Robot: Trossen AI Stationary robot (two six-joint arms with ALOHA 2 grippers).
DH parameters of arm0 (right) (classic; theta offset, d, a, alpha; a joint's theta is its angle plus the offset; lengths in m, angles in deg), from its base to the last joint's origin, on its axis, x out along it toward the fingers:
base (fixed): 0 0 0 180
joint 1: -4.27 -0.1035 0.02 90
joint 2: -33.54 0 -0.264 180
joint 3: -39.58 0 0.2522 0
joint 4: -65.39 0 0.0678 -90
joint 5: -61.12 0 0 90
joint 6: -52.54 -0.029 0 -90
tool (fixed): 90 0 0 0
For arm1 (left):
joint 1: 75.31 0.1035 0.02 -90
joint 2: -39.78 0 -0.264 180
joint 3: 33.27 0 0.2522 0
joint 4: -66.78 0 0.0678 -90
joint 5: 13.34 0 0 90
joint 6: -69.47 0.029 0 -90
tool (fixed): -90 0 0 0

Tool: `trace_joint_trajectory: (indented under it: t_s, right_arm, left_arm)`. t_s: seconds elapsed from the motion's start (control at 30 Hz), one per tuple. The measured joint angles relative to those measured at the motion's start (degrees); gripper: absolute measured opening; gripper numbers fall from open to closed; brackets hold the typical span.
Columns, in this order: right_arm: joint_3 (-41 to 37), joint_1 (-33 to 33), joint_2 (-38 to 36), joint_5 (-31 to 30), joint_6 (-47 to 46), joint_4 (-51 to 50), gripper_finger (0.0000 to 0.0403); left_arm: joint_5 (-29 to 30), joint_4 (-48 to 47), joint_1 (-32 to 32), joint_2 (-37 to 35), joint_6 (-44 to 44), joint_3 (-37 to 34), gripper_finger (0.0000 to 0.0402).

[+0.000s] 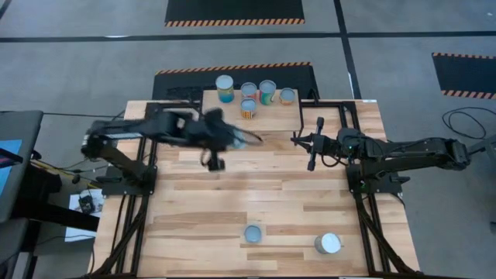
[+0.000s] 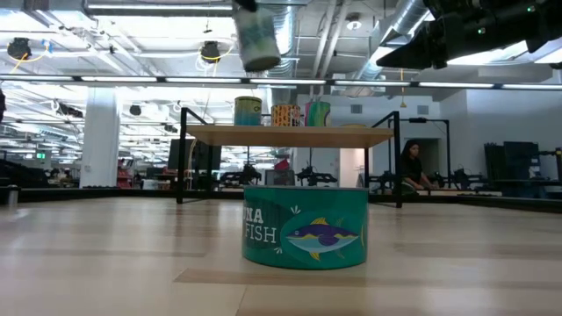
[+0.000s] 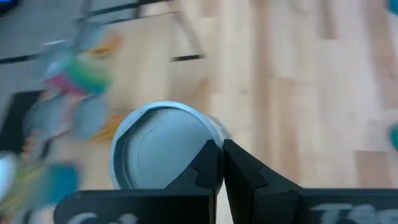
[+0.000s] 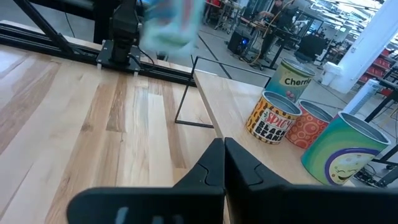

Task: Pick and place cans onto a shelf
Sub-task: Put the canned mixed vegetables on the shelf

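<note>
My left gripper (image 1: 232,139) is shut on a teal-labelled can (image 2: 256,39), high above the table just in front of the shelf (image 1: 271,120); the can also shows in the left wrist view (image 3: 161,149). The shelf's light wood top carries several cans (image 1: 249,90), standing upright (image 2: 285,115). Two more cans stand on the table near its front edge: a wide teal fish can (image 1: 253,233) and another (image 1: 328,243). My right gripper (image 1: 314,143) is shut and empty, to the right of the shelf's front. My left gripper pinches the can at its rim (image 3: 214,140), one finger over the round face and the other outside the wall. The fingers themselves hide the exact spot. The can hangs below the gripper, slightly tilted and lifted clear of the table and shelf.
The shelf stands on thin black legs (image 2: 183,154) at the table's far edge. The wide fish can (image 2: 305,226) stands close in the low view. Bare tabletop lies between the shelf and the two front cans. A person (image 2: 413,167) sits in the room beyond.
</note>
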Motion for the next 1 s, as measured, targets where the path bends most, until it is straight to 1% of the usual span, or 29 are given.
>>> trace_joint_trajectory:
  t_s: [0.07, 0.2, 0.4, 0.57, 0.77, 0.83, 1.0]
  right_arm:
    - [0.0, -0.01, -0.01, 0.0, 0.02, -0.23, 0.0014]
    - [0.02, -0.01, -0.01, -0.02, 0.02, -1.41, 0.0013]
    - [0.02, -0.01, -0.01, -0.03, 0.0, -1.65, 0.0012]
    - [0.02, -0.01, -0.01, -0.04, 0.0, -1.65, 0.0012]
    - [0.02, -0.01, -0.01, -0.07, 0.02, -1.61, 0.0013]
    - [0.02, -0.01, -0.01, -0.07, 0.09, -1.61, 0.0012]
    - [0.02, -0.01, -0.01, -0.07, 0.09, -1.61, 0.0013]
  left_arm:
    - [-1.5, 1.33, -1.78, 3.1, 0.11, 0.0, 0.0]
    - [-1.9, 2.56, -4.45, 9.25, -0.51, 0.0, 0.0]
    - [-1.98, 4.91, -5.92, 17.0, -3.32, 0.02, 0.0]
    - [-2.05, 7.23, -3.42, 21.84, -6.11, 0.02, 0.0]
    - [-3.17, 11.87, -0.13, 26.44, -6.16, 0.02, 0.0]
    - [-4.19, 13.47, 0.56, 27.77, -6.16, 0.02, 0.0]
    - [-4.29, 15.7, 1.11, 30.85, -6.08, 0.02, 0.0]
